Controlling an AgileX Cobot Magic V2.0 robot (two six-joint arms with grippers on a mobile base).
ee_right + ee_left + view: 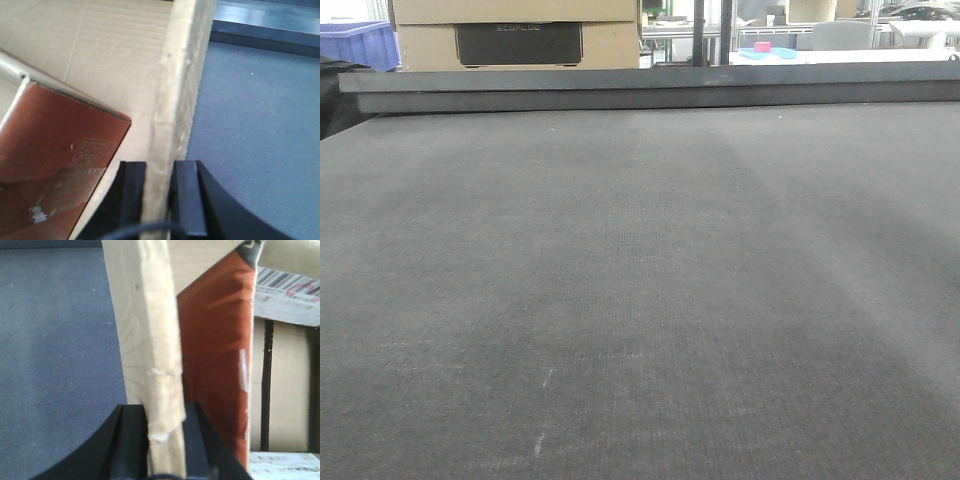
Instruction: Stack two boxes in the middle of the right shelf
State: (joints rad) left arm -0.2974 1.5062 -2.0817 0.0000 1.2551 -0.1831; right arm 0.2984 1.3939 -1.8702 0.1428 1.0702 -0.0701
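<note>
Clamping the top edge of a tan cardboard box (150,315), the left hand (166,412) is pressing its two black fingers against either side of the upright wall at the bottom centre of the left wrist view. To the right of that wall, inside the box, a glossy reddish-brown packet (215,340) is leaning, and a white barcode label (290,287) is showing in the upper right corner. To the left of the wall, the grey desk (55,365) is filling the frame.

In the right wrist view, the right hand (159,170) is likewise gripping a cardboard wall of what looks like the same box (185,65), with the reddish-brown packet (55,145) lying at the lower left and the desk (250,125) spreading to the right.

In the front-facing view, the desk (640,300) is taking up nearly everything. Along the top edge, a cardboard carton with a black panel (515,45) is standing at the upper left beside a blue bin (355,45), and a small pink object (762,46) is sitting at the upper right.
</note>
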